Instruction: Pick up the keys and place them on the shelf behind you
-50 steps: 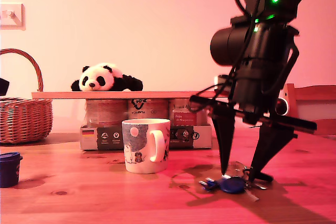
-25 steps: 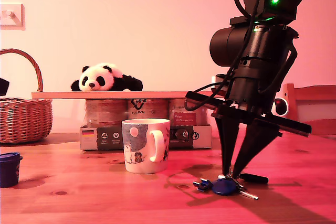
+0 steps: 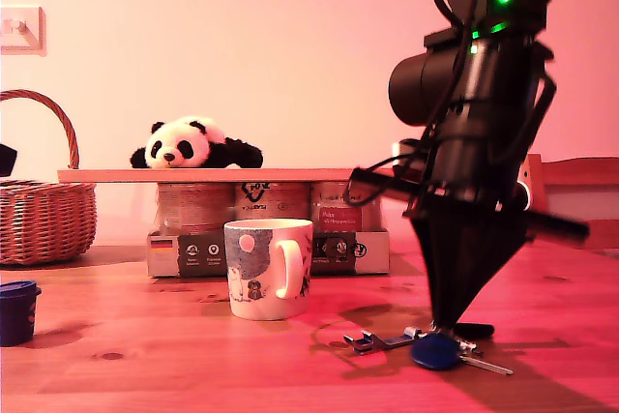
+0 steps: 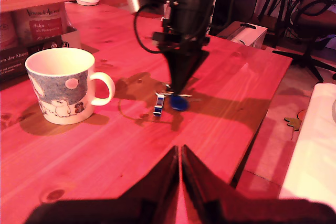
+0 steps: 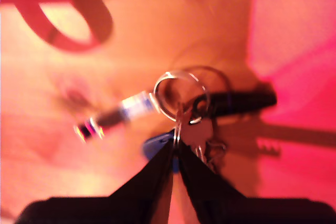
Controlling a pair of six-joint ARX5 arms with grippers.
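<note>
Now my second end effector (image 3: 453,328) pinches the keys (image 3: 430,348) at the ring: light, loose, slippery metal; first end effector (image 4: 180,153) clenched empty

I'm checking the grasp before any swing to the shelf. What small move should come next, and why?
Probably a short, straight lift. My second hand looks shut on the keys near the ring, yet the bunch lies on the tabletop. A small rise would show whether the hold carries the whole bunch.
</note>
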